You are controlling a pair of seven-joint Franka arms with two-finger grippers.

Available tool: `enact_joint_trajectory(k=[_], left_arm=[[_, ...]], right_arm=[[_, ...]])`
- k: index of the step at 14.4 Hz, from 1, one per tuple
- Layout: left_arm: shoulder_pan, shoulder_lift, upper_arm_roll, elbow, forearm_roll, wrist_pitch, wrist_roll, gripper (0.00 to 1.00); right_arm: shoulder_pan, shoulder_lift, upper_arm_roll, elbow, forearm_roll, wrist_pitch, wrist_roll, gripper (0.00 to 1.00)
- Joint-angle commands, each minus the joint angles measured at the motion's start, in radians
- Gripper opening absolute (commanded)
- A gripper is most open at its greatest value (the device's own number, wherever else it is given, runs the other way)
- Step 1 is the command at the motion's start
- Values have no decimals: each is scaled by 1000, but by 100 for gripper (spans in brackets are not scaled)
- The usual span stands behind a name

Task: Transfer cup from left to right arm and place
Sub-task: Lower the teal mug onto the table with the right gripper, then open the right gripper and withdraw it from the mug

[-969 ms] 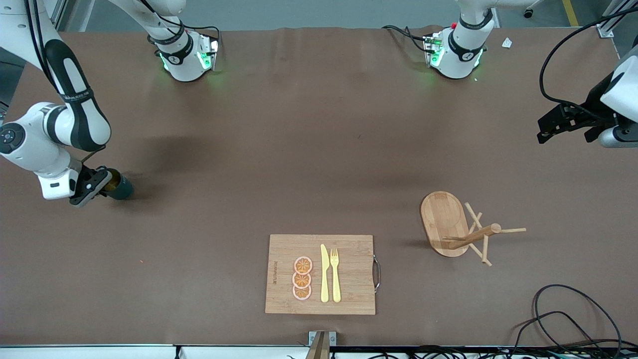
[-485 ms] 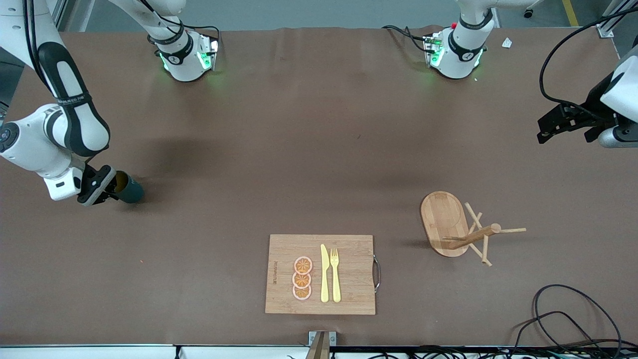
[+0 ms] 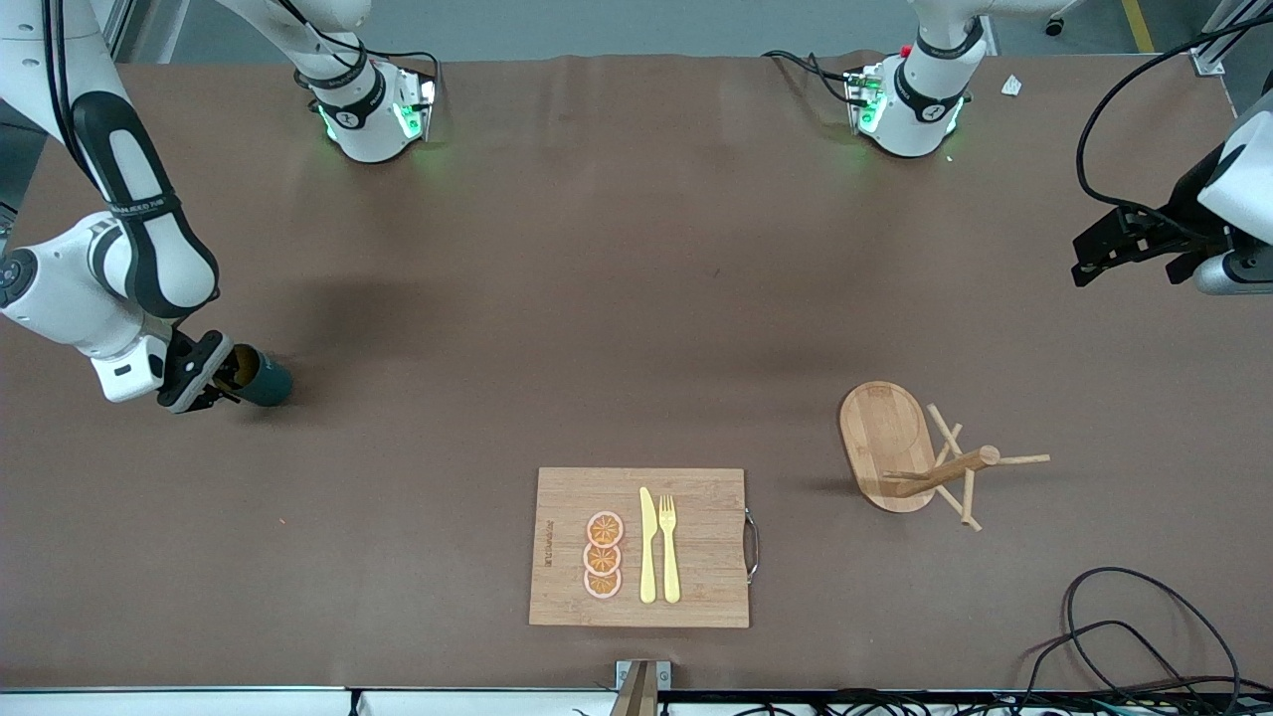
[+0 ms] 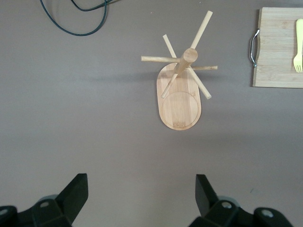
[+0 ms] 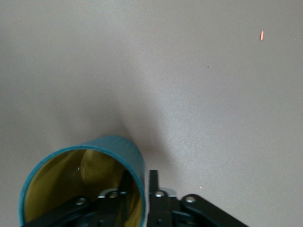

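Cup (image 3: 261,379) tilted, mouth toward right end effector (image 3: 214,376) – fingers straddling its rim, grip uncertain. Left end effector (image 3: 1129,244) open, waiting. Board (image 3: 696,547) at cup's 4 o'clock.

We see even, soft overhead light on the matte brown table (image 3: 636,298), with faint diffuse shadows beside the arms and the wooden rack (image 3: 910,452). Green lamps glow at both bases. The right wrist view looks paler and washed, its cup (image 5: 83,182) slightly soft.

bench (image 3: 617,298): we see a brown cover, lightly creased | floor (image 3: 617,25): we see grey, a yellow line (image 3: 1137,22) at one corner | light: we see soft shadows
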State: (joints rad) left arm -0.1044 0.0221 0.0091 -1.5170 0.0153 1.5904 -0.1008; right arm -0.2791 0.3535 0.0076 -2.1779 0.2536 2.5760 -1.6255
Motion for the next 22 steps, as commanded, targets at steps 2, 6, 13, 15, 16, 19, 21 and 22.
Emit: enact_joint_trajectory(k=[2, 6, 13, 15, 16, 19, 21, 22], left_arm=[[-3, 9, 3, 24, -3, -18, -5, 100], [-3, 9, 3, 26, -3, -18, -5, 100], [-1, 10, 3, 26, -3, -18, -5, 100], [-3, 10, 3, 26, -3, -18, -5, 100], [-1, 10, 3, 26, -3, -18, -5, 100], [-1, 10, 3, 26, -3, -18, -5, 100], [-3, 10, 3, 26, -3, -18, -5, 100], [-3, 10, 3, 26, -3, -18, -5, 100]], right_arm=[[-14, 19, 11, 27, 30, -16, -33, 60], [-17, 18, 9, 120, 32, -201, 5, 68], [-17, -1, 0, 272, 20, -477, 110, 73], [-25, -2, -17, 370, 10, -601, 114, 85], [-25, -2, -20, 422, -3, -656, 139, 92], [-5, -17, -12, 628, -121, -868, 458, 100], [55, -33, -15, 754, -157, -1001, 736, 100], [86, -36, -14, 811, -184, -1048, 879, 100]])
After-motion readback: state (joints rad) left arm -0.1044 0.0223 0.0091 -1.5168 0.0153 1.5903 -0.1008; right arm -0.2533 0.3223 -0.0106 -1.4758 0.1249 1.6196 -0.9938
